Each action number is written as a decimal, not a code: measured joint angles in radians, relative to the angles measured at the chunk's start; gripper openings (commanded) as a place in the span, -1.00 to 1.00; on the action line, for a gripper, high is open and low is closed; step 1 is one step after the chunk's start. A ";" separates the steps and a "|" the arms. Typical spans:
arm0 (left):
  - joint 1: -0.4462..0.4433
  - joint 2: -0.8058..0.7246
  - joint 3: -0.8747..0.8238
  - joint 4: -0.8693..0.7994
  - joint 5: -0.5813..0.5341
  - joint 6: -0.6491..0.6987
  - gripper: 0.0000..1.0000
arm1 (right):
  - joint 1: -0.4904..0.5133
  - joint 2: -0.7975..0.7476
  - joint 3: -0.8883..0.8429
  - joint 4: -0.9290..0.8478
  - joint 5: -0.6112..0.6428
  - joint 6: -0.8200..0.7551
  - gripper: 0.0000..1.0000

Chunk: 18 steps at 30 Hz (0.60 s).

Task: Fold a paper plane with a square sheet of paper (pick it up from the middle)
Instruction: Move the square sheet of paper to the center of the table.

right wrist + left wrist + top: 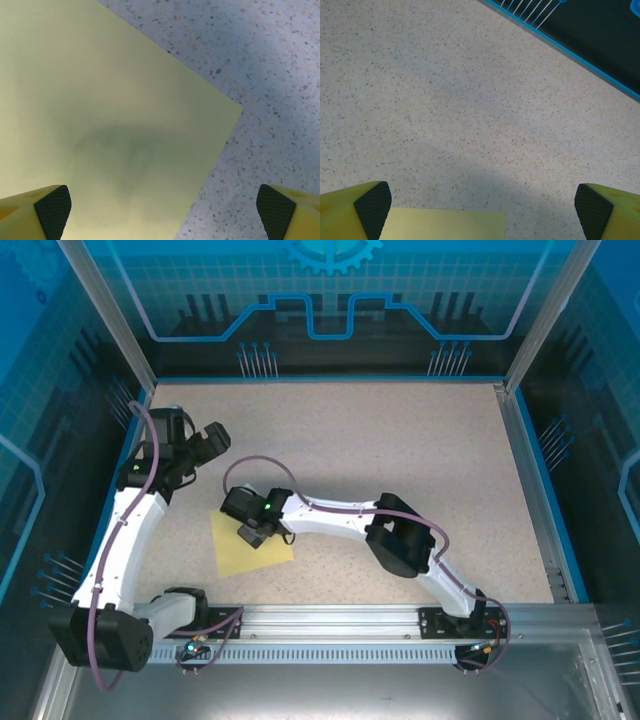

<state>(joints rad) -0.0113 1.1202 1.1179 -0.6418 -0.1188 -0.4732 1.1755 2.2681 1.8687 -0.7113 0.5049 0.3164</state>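
speckled table [400, 440] with plain square sheet of paper [235, 555]

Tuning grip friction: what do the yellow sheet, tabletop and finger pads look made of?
Sheet: thin matte paper, lying flat with a sharp corner. Tabletop: speckled beige, matte, likely laminate or stone-look. Finger pads: black, cross-hatched, probably rubber.

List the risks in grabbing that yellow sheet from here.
The sheet lies flat on the table, so the open right claw may skid across it or crumple it rather than pinch it.
That claw straddles the sheet's edge, with one finger over bare table, so a grasp here would likely miss the middle.
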 measured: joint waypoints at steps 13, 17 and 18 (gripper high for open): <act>0.008 0.010 0.005 -0.024 0.000 0.000 0.97 | -0.012 -0.054 -0.185 0.039 0.036 -0.121 0.99; 0.011 0.011 0.005 -0.029 0.000 0.000 0.97 | -0.068 -0.148 -0.333 0.089 0.011 -0.164 0.99; 0.012 0.011 0.005 -0.029 0.000 0.000 0.97 | -0.087 -0.172 -0.370 0.101 0.006 -0.173 0.99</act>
<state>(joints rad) 0.0010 1.1309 1.1233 -0.6704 -0.1184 -0.4732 1.0882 2.0960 1.4990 -0.6106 0.5114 0.1436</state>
